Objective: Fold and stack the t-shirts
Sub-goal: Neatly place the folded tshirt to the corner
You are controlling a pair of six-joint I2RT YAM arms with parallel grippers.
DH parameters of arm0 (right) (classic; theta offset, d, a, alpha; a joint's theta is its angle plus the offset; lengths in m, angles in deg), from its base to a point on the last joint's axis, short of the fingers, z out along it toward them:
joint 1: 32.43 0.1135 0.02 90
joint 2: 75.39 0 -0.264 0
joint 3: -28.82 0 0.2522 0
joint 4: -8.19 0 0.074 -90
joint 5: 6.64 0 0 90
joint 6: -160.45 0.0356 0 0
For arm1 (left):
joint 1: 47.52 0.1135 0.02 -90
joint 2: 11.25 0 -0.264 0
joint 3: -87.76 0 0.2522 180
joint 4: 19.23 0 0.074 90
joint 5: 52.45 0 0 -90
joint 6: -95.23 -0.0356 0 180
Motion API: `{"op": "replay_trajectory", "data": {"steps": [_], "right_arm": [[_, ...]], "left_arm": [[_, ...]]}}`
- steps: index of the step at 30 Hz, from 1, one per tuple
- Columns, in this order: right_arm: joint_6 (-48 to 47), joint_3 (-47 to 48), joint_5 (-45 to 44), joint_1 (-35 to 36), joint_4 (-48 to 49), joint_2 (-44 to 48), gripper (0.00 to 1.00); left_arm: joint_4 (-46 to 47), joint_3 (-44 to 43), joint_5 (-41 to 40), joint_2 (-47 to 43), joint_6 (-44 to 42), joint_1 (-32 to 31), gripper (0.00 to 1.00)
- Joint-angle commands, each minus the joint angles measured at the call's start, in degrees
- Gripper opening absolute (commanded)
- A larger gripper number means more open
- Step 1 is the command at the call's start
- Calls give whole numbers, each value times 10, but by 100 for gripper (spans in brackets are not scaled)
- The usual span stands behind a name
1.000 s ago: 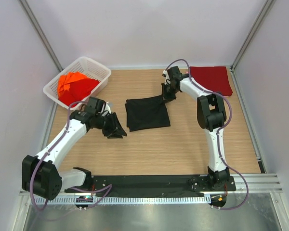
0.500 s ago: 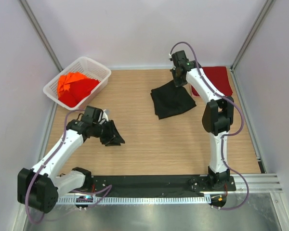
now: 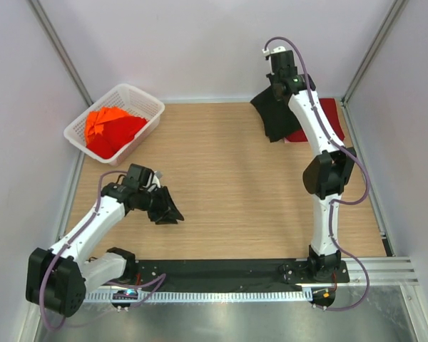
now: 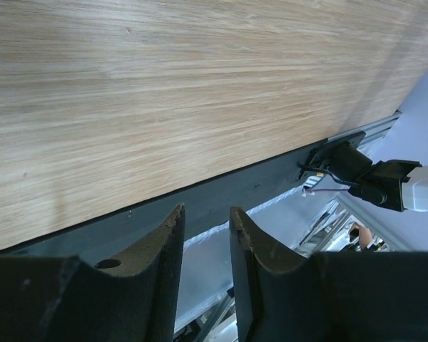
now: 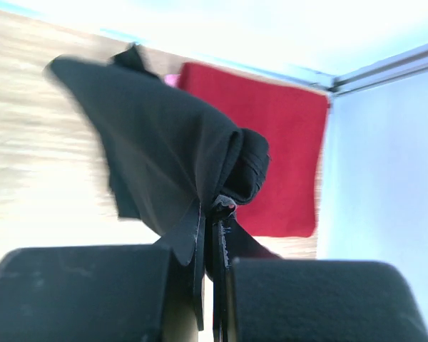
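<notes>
Cloth of the black t-shirt (image 5: 164,135), soft, light and limp, hung bunched from the right claw (image 5: 212,214), clamped on a gathered fold over the dark red t-shirt's (image 5: 278,135) edge, probably better gripped at corners; the left claw (image 4: 203,228), narrowly apart and empty, hovered well away from it.

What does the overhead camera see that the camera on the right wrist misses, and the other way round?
Only the top view shows the white basket holding orange-red shirts, and the left gripper above the table near the arm bases. Only the right wrist view shows, close up, the right gripper pinched on a bunched fold of the black t-shirt. Both show the black t-shirt held up next to the dark red shirt, which lies flat on the wooden table.
</notes>
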Motion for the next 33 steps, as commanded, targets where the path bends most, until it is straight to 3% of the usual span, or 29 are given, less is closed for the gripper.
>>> {"op": "replay_trajectory", "data": {"steps": [1, 19, 33], "right_arm": [[-31, 39, -27, -12, 35, 0, 1], [0, 54, -12, -27, -11, 35, 1], [-32, 68, -37, -35, -18, 50, 1]], "left_arm": [[12, -15, 8, 13, -1, 2, 33], [41, -56, 32, 93, -10, 3, 32], [49, -58, 45, 108, -15, 2, 32]]}}
